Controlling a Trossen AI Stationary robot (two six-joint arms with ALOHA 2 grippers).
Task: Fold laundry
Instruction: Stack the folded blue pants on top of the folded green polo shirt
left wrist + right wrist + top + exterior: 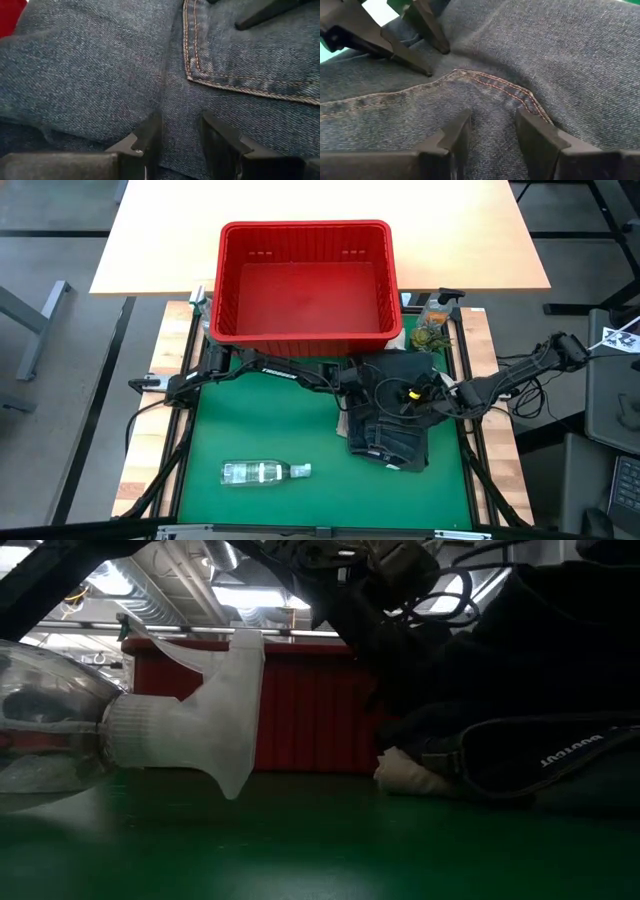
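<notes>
Over dark blue twill denim jeans [390, 428]: both grippers.
Left gripper [181, 137] and right gripper [492, 131] each part-open, with unpinched denim beneath the fingertips; bundle's long axis unclear.

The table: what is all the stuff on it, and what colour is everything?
Dark blue denim jeans: one, bunched on the green mat, right of centre, in front of the basket.
Red slatted plastic basket: one, empty, at the mat's far edge.
Clear plastic bottle: one, lying on its side, near front of the mat, left of the jeans.
Green mat: one, covering the table.
Left gripper: black, part-open over the jeans.
Right gripper: black, part-open over the jeans.
</notes>
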